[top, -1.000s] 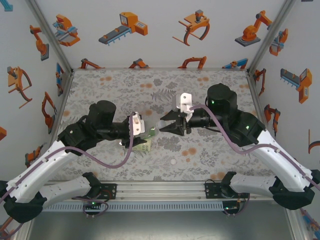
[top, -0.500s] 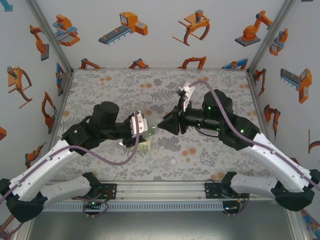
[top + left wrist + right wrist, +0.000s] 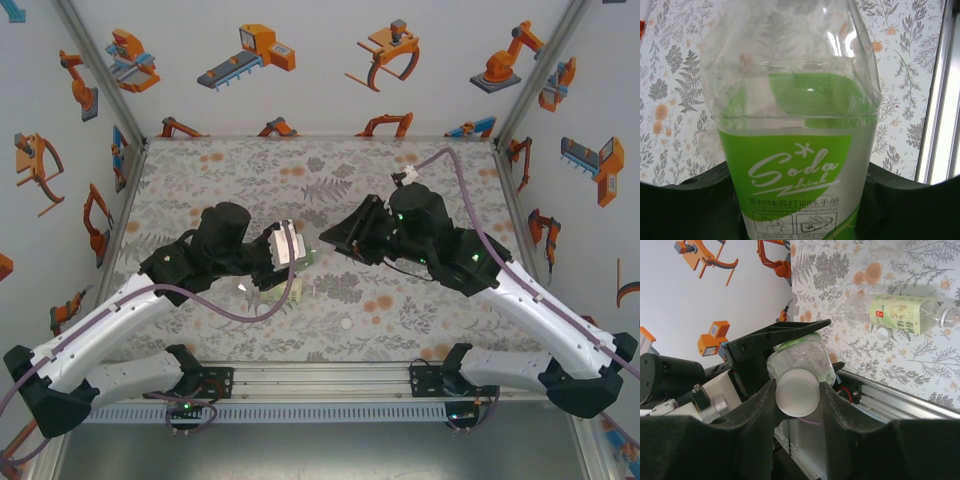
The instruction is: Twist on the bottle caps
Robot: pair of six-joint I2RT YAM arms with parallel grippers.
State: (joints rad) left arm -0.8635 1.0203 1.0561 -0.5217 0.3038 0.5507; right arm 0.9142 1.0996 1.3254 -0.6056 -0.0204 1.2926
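A grey floral mat (image 3: pixel 200 190) covers the whole work surface. White walls (image 3: pixel 300 90) printed with orange robot pictures stand on three sides, and a metal rail (image 3: pixel 330 380) runs along the near edge. The left arm (image 3: pixel 120 320) and the right arm (image 3: pixel 530 300) both reach in toward the middle of the mat, and their ends meet nose to nose there.

The left gripper (image 3: pixel 300 258) is closed around the body of the green bottle (image 3: pixel 795 125), a squat clear bottle with a green "Soda drink" label. In the left wrist view a black finger (image 3: pixel 685 210) presses against each side of the bottle, low on the label. The bottle's neck points toward the right arm.

The right gripper (image 3: pixel 797 390) is clamped tight on the white cap (image 3: pixel 797 397), with one finger on each side of it. The cap sits right on the mouth of the green bottle. Whether its thread has caught cannot be told from these views.

The tall bottle (image 3: pixel 900 312), slim and clear with a pale yellow-green label, lies on its side on the mat, apart from both grippers. In the top view it is mostly hidden under the left arm. The loose cap (image 3: pixel 883 333), small and white, lies on the mat just beside that bottle's label.
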